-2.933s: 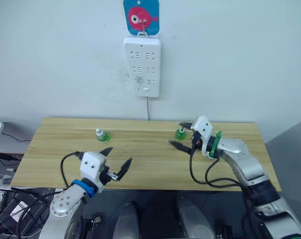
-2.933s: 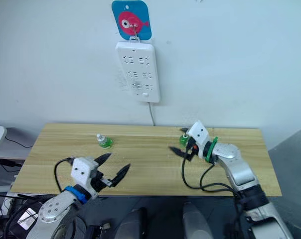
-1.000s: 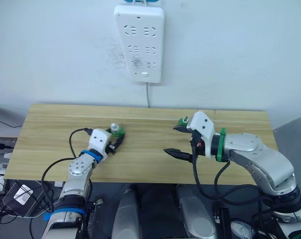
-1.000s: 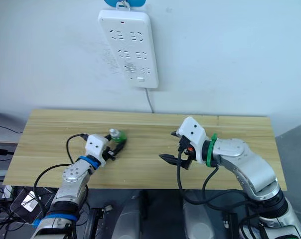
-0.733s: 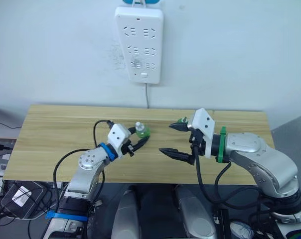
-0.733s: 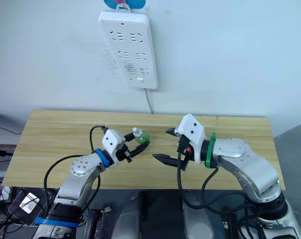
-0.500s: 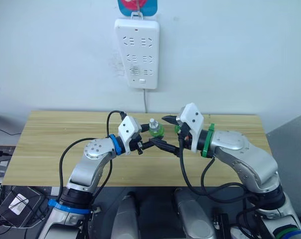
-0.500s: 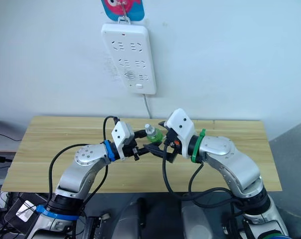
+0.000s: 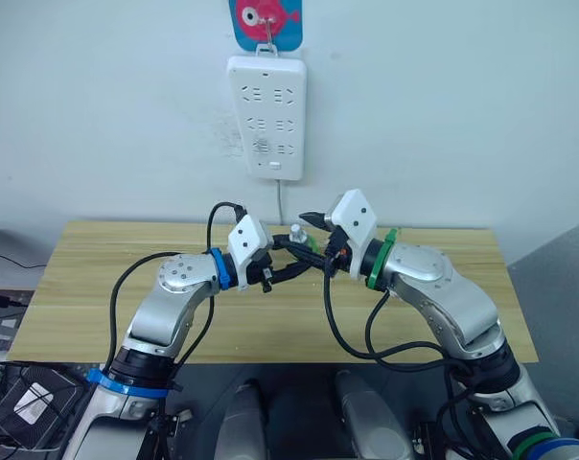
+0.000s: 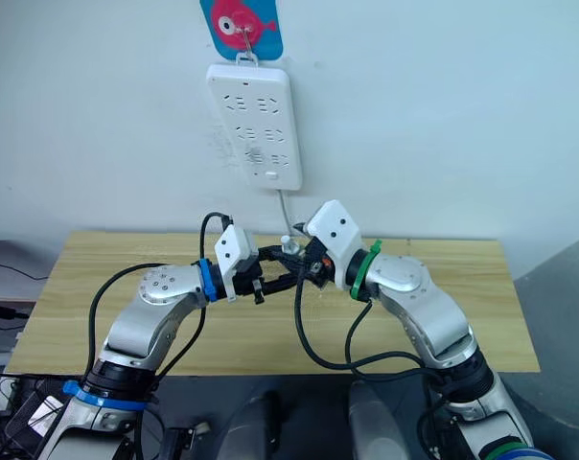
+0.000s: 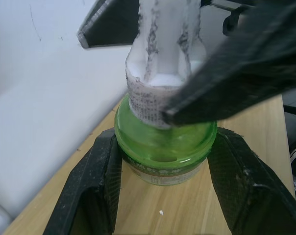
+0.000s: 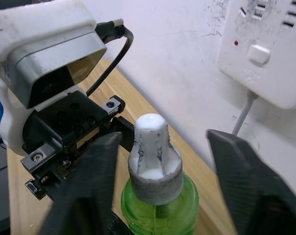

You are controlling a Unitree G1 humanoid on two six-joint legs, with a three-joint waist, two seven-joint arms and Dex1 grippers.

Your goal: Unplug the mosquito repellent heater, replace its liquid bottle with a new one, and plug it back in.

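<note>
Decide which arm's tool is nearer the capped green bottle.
Left. The left tool grips the new one by its body; the right tool stands open around its cap.

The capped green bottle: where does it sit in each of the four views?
Left eye: bottle at centre, between both grippers.
Right eye: centre, white cap showing, below the power strip.
Left wrist: centre, body clamped by the left gripper.
Right wrist: low centre, right gripper open astride the cap.
Shared landmark: the power strip.

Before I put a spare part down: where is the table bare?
The table's left stretch and the right end are free. The middle is crowded: the left hand holds the new one there, right hand around its cap.
</note>
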